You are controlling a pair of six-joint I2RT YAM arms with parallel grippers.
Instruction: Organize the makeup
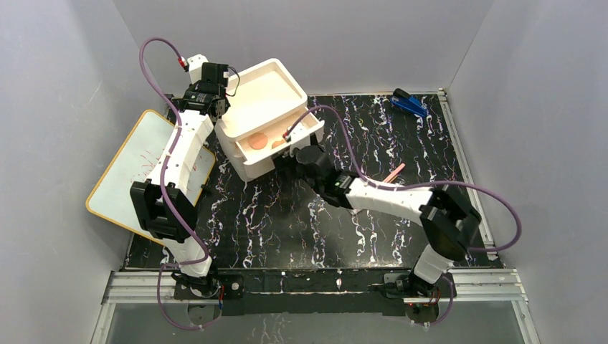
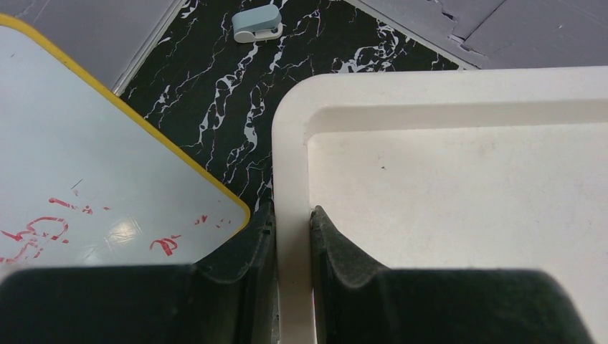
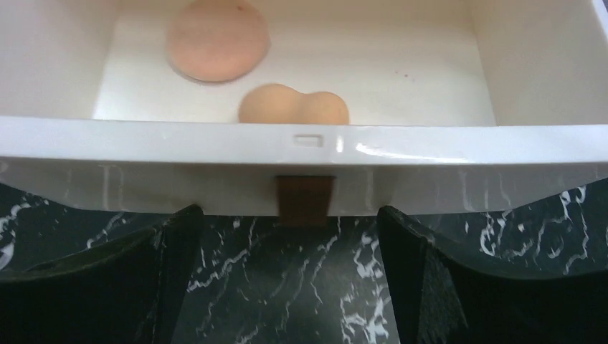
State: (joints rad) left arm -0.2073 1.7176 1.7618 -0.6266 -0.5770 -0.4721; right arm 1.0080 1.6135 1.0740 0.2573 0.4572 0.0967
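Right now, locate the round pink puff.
Right wrist view: the round puff lies inside the open drawer, left of centre, just beyond the tan sponge.

Right wrist view: drawer front (image 3: 215,154) hides the lower part of the sponge (image 3: 294,106); the puff (image 3: 215,39) appears clipped by the top edge. Top view: stick (image 1: 393,173) too small for detail. Left wrist view: pale object (image 2: 257,23) too small to identify.

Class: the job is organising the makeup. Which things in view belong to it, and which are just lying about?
Belong: round pink puff and tan sponge in the open drawer; thin pink stick; white drawer unit.
Lying about: blue stapler-like object; whiteboard; small pale-blue gadget.
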